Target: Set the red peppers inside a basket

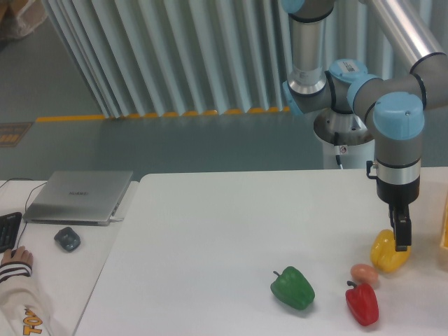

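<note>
Over the right side of the white table (224,224), the grey UR5e arm with blue joint caps (397,133) reaches down from its base behind the table edge, its last link hanging vertical and the dark two-finger gripper (401,234) pointing straight down. The gripper sits in front of the upper part of the glossy yellow bell pepper (386,256); only a narrow dark finger shape shows, and whether the fingers are spread or closed on anything cannot be told from this view.

The glossy red bell pepper with a small green stem (362,302) lies free on the table near the front edge, just below and left of the yellow one, with the small orange-brown egg-like ball (364,274) between them. The green bell pepper (292,288) lies further left. A thin strip of the yellow-orange basket (444,225) shows at the right edge.

Beside the table, a silver closed laptop (78,196) and a dark mouse (67,239) rest.
</note>
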You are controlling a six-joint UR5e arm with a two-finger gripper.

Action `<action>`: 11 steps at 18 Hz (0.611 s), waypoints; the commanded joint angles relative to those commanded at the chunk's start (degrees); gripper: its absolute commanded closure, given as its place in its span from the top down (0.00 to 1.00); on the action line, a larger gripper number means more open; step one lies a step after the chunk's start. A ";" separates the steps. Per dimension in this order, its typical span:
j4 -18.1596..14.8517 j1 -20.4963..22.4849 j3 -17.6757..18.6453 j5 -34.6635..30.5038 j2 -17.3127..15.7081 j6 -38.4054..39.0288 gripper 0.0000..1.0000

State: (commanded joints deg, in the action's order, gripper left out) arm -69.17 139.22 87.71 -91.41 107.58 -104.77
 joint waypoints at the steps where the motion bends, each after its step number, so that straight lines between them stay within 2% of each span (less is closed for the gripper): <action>1: 0.00 0.00 0.00 0.00 0.00 0.09 1.00; 6: 0.35 -0.44 -0.09 -0.09 0.09 3.77 1.00; 11: 0.35 -0.79 0.18 0.00 0.00 3.95 1.00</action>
State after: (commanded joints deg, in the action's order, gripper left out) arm -68.82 138.43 87.89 -91.41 107.58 -100.81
